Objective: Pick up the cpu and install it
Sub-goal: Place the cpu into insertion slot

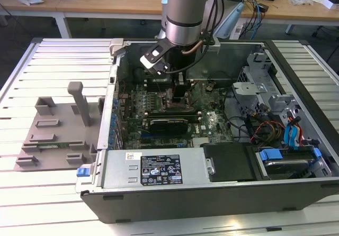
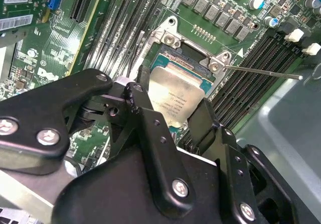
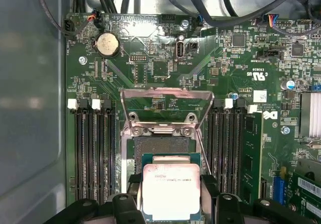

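**Second wrist view: cpu [image 2: 178, 96] clamped in the gripper [image 2: 170, 103] at the open socket [image 2: 168, 58]**

In the second wrist view the two black fingers [image 2: 145, 123] stand on opposite edges of the cpu. The jaws are drawn in narrow and hold the chip between them. Its pale silver top faces up and sits slightly tilted over the socket's near part. Whether its underside already touches the socket cannot be told. A thin metal lever [image 2: 261, 72] juts out sideways from the socket's frame, above a bank of memory slots [image 2: 256, 83].

In the first wrist view the hinged load plate [image 3: 165, 96] stands raised, away from the socket. The dark contact field is bare on the side of the cpu towards the plate. Memory slots flank the socket on both sides. A round coin cell [image 3: 107, 44] sits further up the motherboard [image 3: 235, 63].

In the exterior view the arm [image 1: 183, 14] reaches down into an opened computer case [image 1: 212, 199], which lies on a slatted table [image 1: 63, 56]. The gripper is low over the middle of the motherboard, just behind a long black expansion card [image 1: 168, 124]. A grey plastic fixture [image 1: 58, 133] with raised blocks lies on the table beside the case, on the exterior view's left, well apart from the gripper.
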`<action>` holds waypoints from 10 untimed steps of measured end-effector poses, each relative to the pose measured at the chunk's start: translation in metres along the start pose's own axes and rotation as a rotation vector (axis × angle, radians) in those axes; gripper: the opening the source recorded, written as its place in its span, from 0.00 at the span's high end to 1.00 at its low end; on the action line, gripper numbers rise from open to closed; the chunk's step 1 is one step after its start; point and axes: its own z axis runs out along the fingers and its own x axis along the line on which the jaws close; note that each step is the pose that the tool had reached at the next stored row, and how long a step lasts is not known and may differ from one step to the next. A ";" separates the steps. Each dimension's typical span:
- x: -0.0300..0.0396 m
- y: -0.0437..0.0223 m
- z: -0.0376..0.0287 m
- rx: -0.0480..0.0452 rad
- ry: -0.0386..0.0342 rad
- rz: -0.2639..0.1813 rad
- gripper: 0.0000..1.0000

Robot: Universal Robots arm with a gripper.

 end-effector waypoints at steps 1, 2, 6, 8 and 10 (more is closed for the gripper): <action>0.0000 0.0000 0.0006 0.0000 0.0000 0.000 0.45; 0.0000 0.0000 0.0011 0.0000 0.0000 0.000 0.45; 0.0001 0.0001 0.0046 0.0001 0.0000 0.000 0.45; 0.0002 0.0001 0.0059 0.0001 0.0000 0.000 0.45; 0.0002 0.0001 0.0065 0.0000 0.0001 0.000 0.45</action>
